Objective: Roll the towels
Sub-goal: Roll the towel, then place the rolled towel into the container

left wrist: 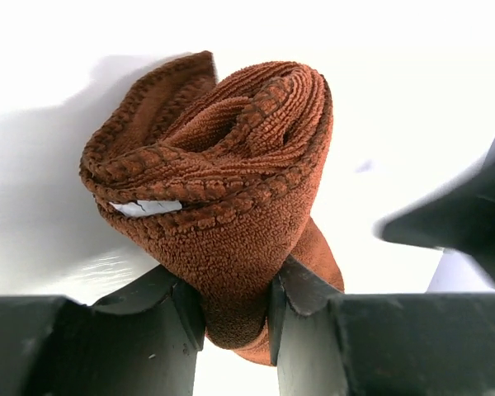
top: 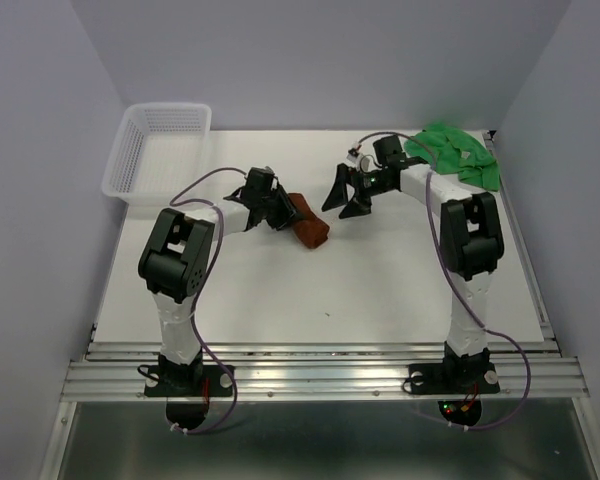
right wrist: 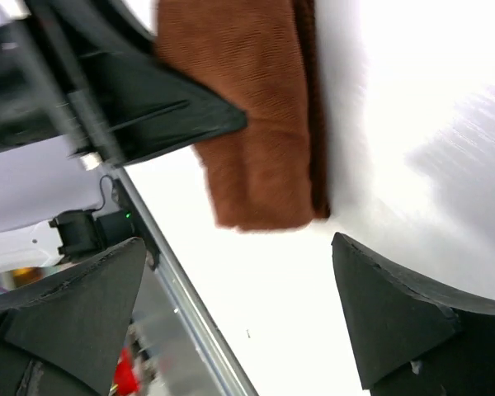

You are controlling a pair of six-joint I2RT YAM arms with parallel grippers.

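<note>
- One rust-brown towel [top: 308, 226], rolled, lies on the surface [top: 360, 290], long axis slanting far-left to near-right.
- Crumpled, the green towel [top: 455, 152] sits at the far right corner.
- Reaching forward, the left claw [top: 280, 212] pinches the roll's far-left end.
- Beside it the right claw [top: 348, 195] gapes empty.

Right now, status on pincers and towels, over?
Left pincer shut on rolled brown towel. Right pincer open, empty. Green towel crumpled, far right. Basket clear of both.

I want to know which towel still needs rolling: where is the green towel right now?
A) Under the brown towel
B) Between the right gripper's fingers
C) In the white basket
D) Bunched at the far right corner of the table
D: the green towel lies bunched on the table at its far right corner, well away from the white basket at the far left.
</note>
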